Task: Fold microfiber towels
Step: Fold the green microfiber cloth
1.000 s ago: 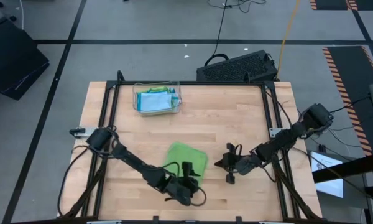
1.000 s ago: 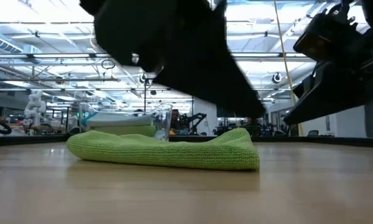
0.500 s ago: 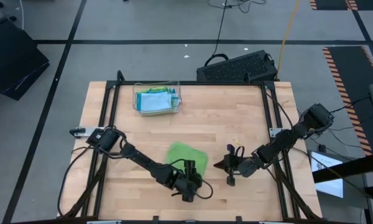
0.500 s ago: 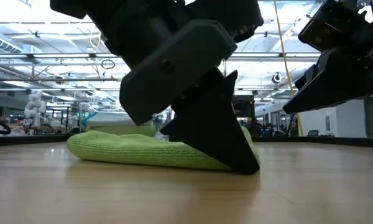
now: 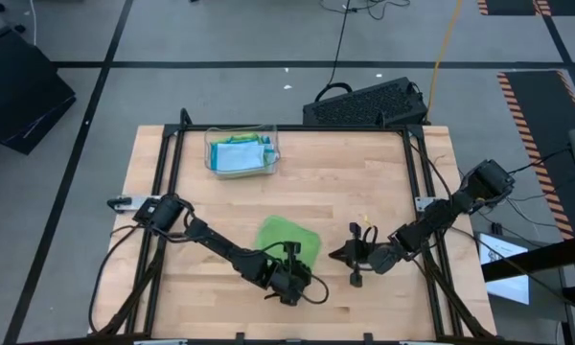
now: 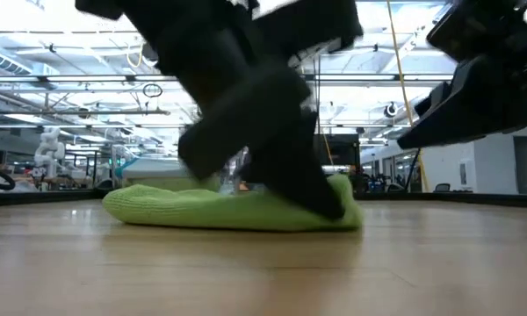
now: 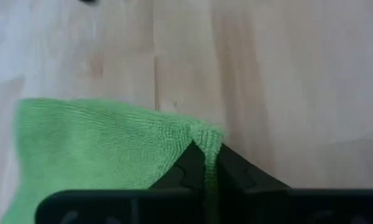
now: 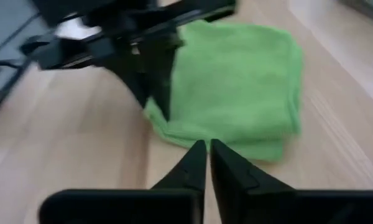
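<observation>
At bench (image 5: 364, 163) front, green towel (image 5: 289, 240) corner is pinched by closed L claw (image 5: 289, 259); R claw (image 5: 356, 251) closed, empty, beside it.

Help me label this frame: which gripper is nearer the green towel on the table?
Left. The left gripper is shut on a corner of the green towel, at its near edge. The right gripper is shut, empty, apart from the towel on its right.

2 dark jointed arms (image 5: 220, 251), black cables.
</observation>
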